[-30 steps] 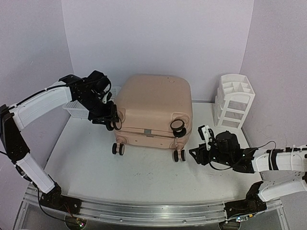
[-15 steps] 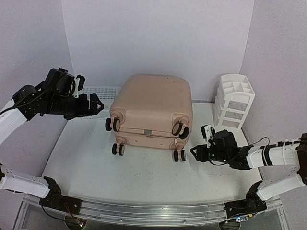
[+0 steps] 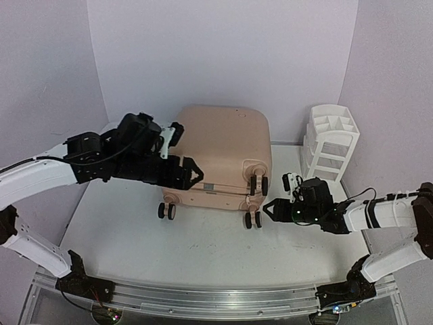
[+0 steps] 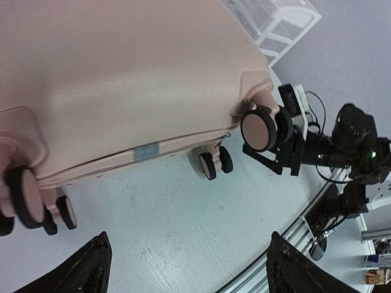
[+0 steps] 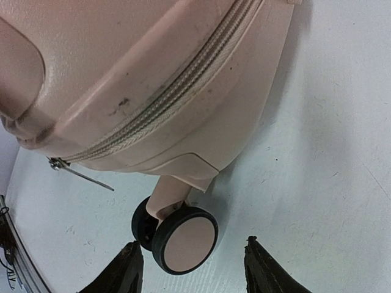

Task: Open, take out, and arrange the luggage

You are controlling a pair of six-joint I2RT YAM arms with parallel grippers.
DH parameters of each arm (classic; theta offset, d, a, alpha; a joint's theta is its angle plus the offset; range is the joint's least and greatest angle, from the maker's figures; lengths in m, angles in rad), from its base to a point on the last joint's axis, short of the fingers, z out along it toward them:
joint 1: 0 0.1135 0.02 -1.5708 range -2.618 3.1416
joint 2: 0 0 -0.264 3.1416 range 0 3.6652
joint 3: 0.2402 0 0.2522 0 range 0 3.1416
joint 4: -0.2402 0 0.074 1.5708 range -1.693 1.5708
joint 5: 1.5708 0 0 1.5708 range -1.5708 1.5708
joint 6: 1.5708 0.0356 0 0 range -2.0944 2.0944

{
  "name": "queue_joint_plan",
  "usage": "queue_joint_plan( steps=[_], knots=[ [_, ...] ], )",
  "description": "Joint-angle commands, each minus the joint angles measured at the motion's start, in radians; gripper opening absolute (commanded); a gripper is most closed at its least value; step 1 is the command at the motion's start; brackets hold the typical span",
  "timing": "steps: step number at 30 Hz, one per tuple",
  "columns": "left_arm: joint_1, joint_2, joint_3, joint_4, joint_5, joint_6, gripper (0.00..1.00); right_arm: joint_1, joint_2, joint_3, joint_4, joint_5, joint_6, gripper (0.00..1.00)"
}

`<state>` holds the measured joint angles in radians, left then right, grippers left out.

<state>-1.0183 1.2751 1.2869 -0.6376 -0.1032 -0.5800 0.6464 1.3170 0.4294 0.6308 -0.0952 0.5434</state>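
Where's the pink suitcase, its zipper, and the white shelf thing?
luggage [image 3: 216, 139], top view, middle of the shell's upper face.
zipper [image 5: 183, 85], right wrist view, mid-run of the teeth.
white organizer [image 3: 330, 125], top view, its top dividers.

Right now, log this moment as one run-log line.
luggage: zipped closed, lying flat | left gripper: open, empty, by near-left corner | right gripper: open, empty, at lower right wheel

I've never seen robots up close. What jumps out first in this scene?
A big peach-pink suitcase lies zipped shut in the middle of the white table, with its wheels toward the arms. The left gripper hangs open by its near-left corner. The right gripper, also open, sits low beside the near-right wheel. A white drawer organizer stands at the far right.
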Motion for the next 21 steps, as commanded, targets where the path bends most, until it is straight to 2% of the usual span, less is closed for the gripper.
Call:
queue_joint_plan(
  steps=[1,9,14,21],
  knots=[
    [-0.113,0.142,0.171,0.061,-0.1,0.048,0.89,-0.029,-0.019,-0.005,0.064,-0.058,0.059,0.56],
    [-0.19,0.412,0.385,0.064,-0.146,0.052,0.9,-0.073,-0.057,-0.009,0.056,-0.082,0.106,0.56],
    [-0.19,0.517,0.476,0.065,-0.108,0.031,0.92,-0.08,-0.107,0.064,-0.08,-0.046,0.087,0.54],
    [-0.195,0.611,0.552,0.052,-0.14,-0.01,0.95,-0.08,-0.144,0.16,-0.216,-0.081,0.024,0.5]
  ],
)
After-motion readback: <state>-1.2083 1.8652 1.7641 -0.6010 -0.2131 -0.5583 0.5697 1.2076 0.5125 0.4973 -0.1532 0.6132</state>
